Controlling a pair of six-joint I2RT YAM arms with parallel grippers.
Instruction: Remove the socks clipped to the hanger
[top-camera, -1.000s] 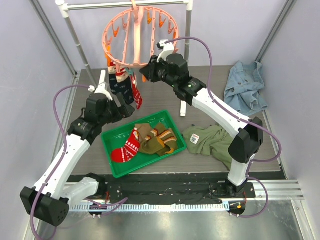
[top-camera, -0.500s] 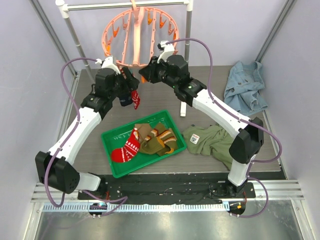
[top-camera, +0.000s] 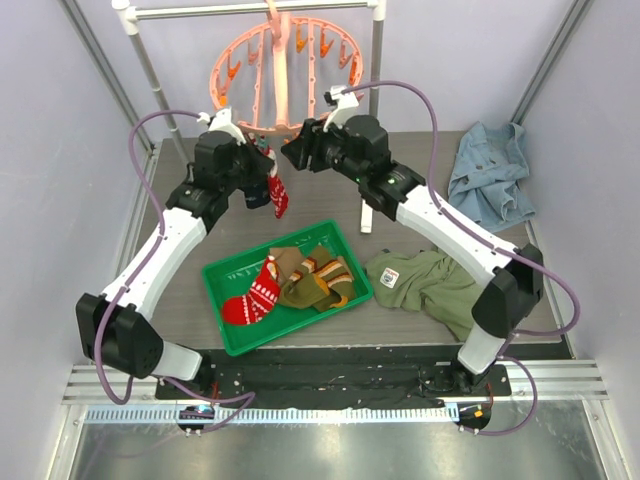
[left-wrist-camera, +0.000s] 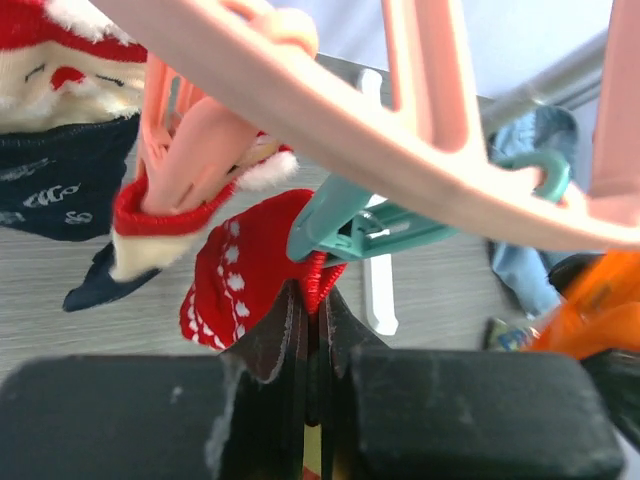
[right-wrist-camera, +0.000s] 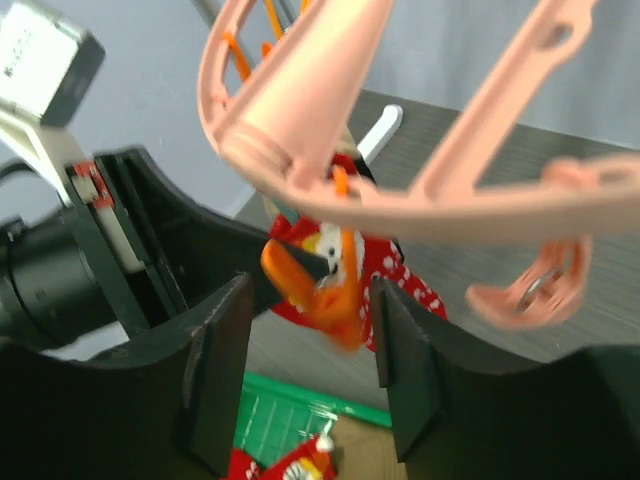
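The salmon-pink clip hanger (top-camera: 283, 80) hangs from the white pole rack (top-camera: 250, 10) at the far edge of the table (top-camera: 440, 180), at 12 o'clock from the green tray (top-camera: 230, 272). Two socks are clipped on its near left rim: a red sock (top-camera: 278, 195) with white dots and, just at its 9 o'clock, a dark navy sock (top-camera: 255, 195). The left tool (top-camera: 265, 172) is raised to that rim, and the left wrist view shows its fingers pressed together on the top edge of the red sock, right beneath a teal peg (left-wrist-camera: 380, 225) that bites the same edge. The right tool (top-camera: 296, 150) sits at 3 o'clock from the left one, against the rim; its fingers stand apart with an orange peg (right-wrist-camera: 305, 275) between them (whether they touch it is unclear). In the tray lie a red Christmas-pattern sock (top-camera: 250, 298) and olive-brown socks (top-camera: 315, 278). An olive-green shirt (top-camera: 430, 280) lies at the tray's 3 o'clock and a blue denim garment (top-camera: 490, 170) at 2 o'clock.
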